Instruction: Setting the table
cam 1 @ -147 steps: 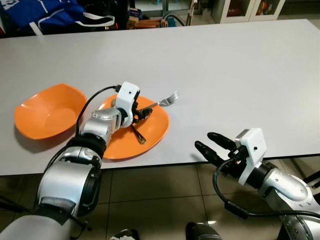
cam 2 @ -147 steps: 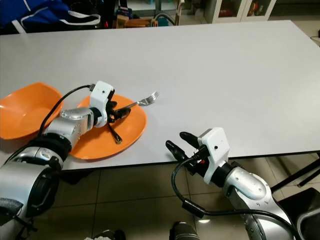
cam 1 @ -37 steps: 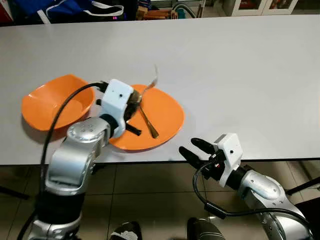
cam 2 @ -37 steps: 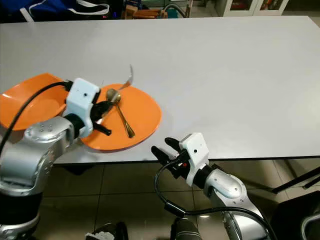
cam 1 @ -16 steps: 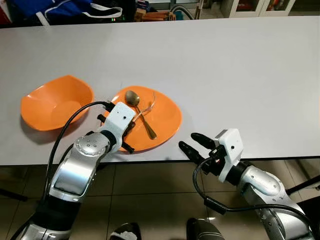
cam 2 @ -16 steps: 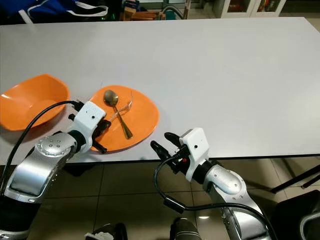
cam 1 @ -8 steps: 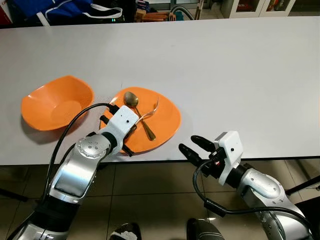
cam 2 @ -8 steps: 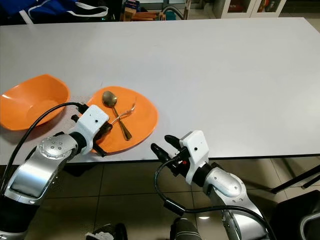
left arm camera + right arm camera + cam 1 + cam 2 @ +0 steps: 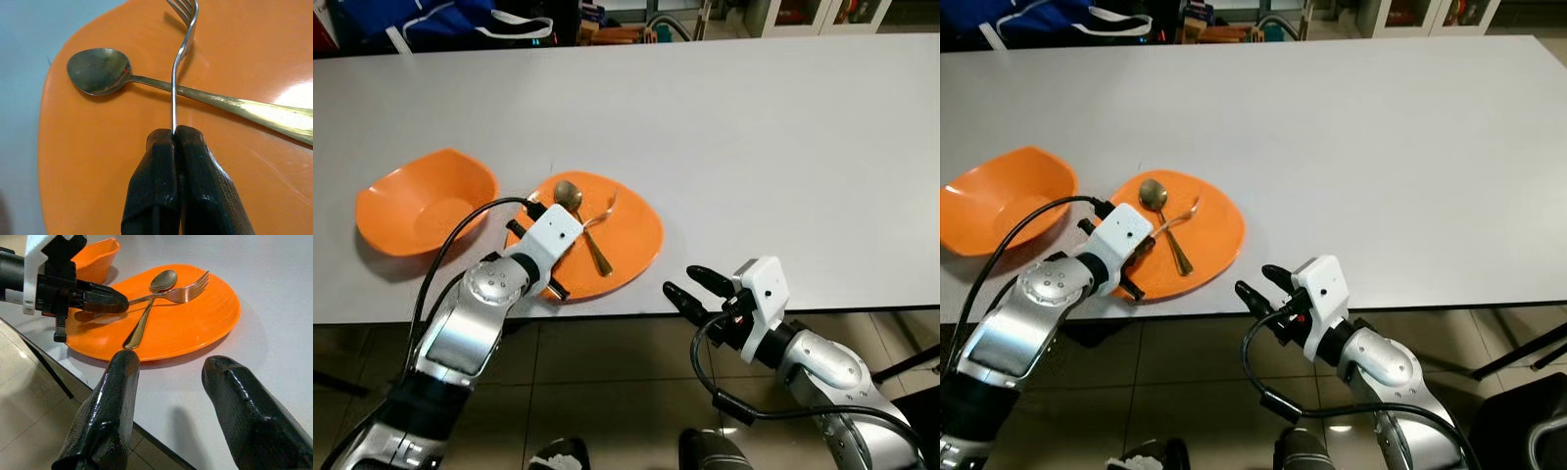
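An orange plate (image 9: 631, 235) lies near the table's front edge, left of centre. A brass spoon (image 9: 584, 225) rests on it. A silver fork (image 9: 179, 58) lies across the spoon's handle, tines pointing away from me. My left gripper (image 9: 174, 133) is shut on the fork's handle, low over the plate's near left part (image 9: 570, 235). An orange bowl (image 9: 423, 200) sits left of the plate. My right gripper (image 9: 690, 285) hovers open just off the table's front edge, right of the plate, with nothing between its fingers (image 9: 112, 406).
The white table (image 9: 754, 147) stretches far and right of the plate, bare. A blue bag (image 9: 431, 20) and chairs stand beyond the far edge. Tiled floor (image 9: 607, 392) lies below the front edge.
The left gripper has moved the fork level over the plate until it lies across the spoon. The plate has slid slightly left. The right gripper has moved a little left and down.
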Motion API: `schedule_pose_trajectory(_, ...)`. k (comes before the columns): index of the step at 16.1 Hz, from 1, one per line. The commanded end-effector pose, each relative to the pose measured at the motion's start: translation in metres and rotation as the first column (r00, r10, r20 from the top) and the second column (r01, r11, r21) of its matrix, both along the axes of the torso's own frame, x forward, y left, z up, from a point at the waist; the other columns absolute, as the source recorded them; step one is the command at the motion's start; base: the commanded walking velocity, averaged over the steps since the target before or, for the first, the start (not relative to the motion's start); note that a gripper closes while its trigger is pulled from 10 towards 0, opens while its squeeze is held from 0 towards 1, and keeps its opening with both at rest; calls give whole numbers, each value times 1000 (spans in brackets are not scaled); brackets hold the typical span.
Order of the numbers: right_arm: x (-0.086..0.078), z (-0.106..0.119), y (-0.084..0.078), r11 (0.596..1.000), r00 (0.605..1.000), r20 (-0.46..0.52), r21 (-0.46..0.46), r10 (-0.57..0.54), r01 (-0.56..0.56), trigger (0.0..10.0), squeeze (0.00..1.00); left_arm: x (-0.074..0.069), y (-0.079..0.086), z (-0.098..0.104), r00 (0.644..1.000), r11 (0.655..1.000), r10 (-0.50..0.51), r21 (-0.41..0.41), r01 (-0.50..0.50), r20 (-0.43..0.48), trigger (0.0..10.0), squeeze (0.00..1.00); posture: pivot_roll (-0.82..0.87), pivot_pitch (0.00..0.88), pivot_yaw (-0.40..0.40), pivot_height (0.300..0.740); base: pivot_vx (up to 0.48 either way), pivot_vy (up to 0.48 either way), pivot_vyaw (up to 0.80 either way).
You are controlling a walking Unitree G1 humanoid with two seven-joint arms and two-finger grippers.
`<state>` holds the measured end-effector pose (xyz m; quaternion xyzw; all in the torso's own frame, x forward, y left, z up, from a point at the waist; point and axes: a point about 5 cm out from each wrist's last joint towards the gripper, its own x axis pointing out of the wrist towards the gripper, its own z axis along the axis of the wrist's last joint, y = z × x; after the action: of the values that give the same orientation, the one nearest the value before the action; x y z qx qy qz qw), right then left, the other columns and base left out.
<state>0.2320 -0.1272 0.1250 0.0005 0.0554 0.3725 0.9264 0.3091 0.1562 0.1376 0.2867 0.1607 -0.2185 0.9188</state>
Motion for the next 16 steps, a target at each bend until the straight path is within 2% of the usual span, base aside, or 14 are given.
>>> schedule_pose_trajectory(1,-2,3,1,1000,1000,6,7,6,-6,10000,0,-4,9,-22,995,998,41,50,-37,-92,10000,627,-213,162,65,740,0,0,0)
schedule_pose_trajectory(2,-2,3,1,1000,1000,6,7,6,-6,10000,0,-3,10,-23,995,998,45,54,-40,-92,10000,769,-214,164,65,740,0,0,0)
schedule_pose_trajectory(3,-2,3,2,1000,1000,5,7,6,-6,10000,0,0,11,-26,994,997,50,60,-45,-93,10000,1000,-214,164,65,740,0,0,0)
schedule_pose_trajectory(9,-2,2,1,1000,1000,2,3,8,-8,10000,0,7,12,-35,994,995,57,85,-49,-94,10000,1000,-219,167,63,740,0,0,0)
schedule_pose_trajectory(13,-2,2,1,1000,1000,4,1,9,-9,10000,0,13,4,-16,999,997,26,79,-24,-22,10000,1000,-219,167,64,740,0,0,0)
schedule_pose_trajectory(16,-2,2,1,1000,1000,2,0,12,-12,10000,0,11,0,-10,1000,999,7,53,-6,-24,10000,1000,-218,166,64,740,0,0,0)
